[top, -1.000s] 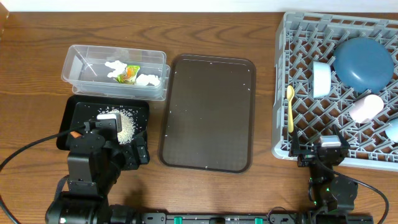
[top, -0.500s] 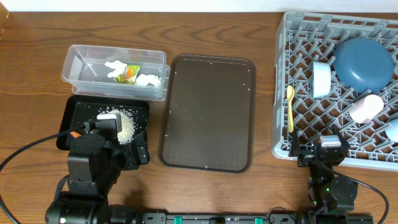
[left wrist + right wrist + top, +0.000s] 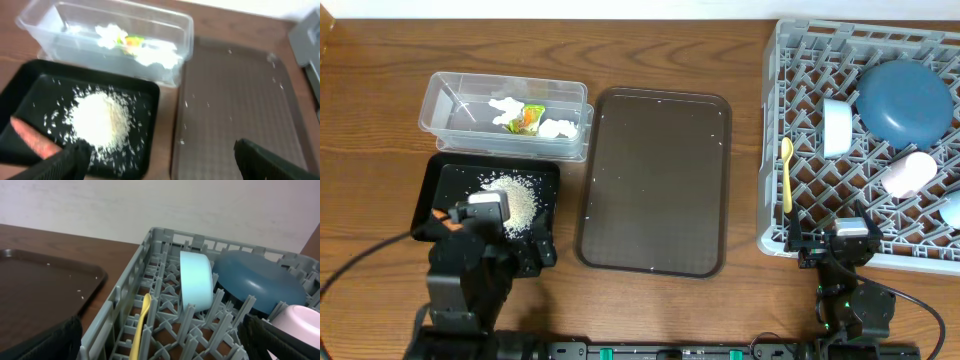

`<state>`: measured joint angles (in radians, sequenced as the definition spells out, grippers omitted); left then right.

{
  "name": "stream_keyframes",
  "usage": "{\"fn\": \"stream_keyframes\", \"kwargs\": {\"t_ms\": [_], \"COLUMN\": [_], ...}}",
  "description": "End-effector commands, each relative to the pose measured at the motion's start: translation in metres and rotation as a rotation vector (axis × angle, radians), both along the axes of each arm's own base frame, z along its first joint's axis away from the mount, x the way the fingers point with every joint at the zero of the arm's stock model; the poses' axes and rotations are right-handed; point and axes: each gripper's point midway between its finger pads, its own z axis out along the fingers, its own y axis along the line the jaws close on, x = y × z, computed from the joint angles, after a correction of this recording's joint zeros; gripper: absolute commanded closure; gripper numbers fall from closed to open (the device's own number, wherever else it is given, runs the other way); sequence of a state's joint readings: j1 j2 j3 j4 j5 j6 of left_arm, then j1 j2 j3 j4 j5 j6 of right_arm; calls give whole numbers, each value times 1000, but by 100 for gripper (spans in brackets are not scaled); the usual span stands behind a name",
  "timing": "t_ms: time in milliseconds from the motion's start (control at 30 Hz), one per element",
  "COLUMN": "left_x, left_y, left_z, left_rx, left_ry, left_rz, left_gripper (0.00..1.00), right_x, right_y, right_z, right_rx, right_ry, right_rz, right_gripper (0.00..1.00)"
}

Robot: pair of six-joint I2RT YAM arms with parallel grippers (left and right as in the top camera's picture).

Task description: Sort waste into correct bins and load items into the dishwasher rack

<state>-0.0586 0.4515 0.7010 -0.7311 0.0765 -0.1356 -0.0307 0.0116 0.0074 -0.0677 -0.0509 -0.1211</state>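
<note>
The clear tub [image 3: 445,110] holds white tissue bits [image 3: 556,127] and the wrapper [image 3: 528,117]. The black tray [image 3: 445,180] holds a rice pile [image 3: 518,195] and the orange stick [image 3: 440,214]. The grey rack [image 3: 800,60] holds the dark blue bowl [image 3: 905,100], other bowl [image 3: 837,127], pink cup [image 3: 910,173], light blue cup [image 3: 952,208] and yellow spoon [image 3: 786,175]. My left gripper [image 3: 165,165] is open and empty over the black tray's front right corner. My right gripper [image 3: 160,345] is open and empty at the rack's front edge, near the spoon [image 3: 141,325].
The large dark brown serving tray [image 3: 655,180] lies between the bins and the rack, with a few rice grains on it. The rack reaches the table's right edge. A cable trails from the left arm at the front left.
My left arm has drawn back a little toward the front of the table, uncovering more of the rice pile. The right arm has not moved.
</note>
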Motion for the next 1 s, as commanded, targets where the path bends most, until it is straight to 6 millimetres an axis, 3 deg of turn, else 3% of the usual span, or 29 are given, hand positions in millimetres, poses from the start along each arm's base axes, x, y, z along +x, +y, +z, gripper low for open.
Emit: {"fn": "stream_keyframes", "kwargs": {"t_ms": [0, 333, 567, 667, 833, 967], "left_x": [2, 28, 35, 35, 32, 32], "left_y": [12, 20, 24, 24, 24, 24], "left_z": [-16, -34, -42, -47, -78, -77], "left_rx": [17, 38, 73, 112, 129, 128], "left_ry": [-62, -405, -559, -546, -418, -420], "left_rz": [52, 76, 85, 72, 60, 60], "left_gripper": [6, 6, 6, 6, 6, 6], "right_x": [0, 0, 0, 0, 0, 0], "right_y": [3, 3, 3, 3, 3, 3], "right_z": [0, 0, 0, 0, 0, 0], "right_rx": [-11, -11, -11, -11, -11, -11], "right_ry": [-1, -1, -1, -1, -1, -1], "right_rz": [10, 10, 10, 10, 10, 10], "right_gripper": [1, 1, 1, 1, 1, 1]}}
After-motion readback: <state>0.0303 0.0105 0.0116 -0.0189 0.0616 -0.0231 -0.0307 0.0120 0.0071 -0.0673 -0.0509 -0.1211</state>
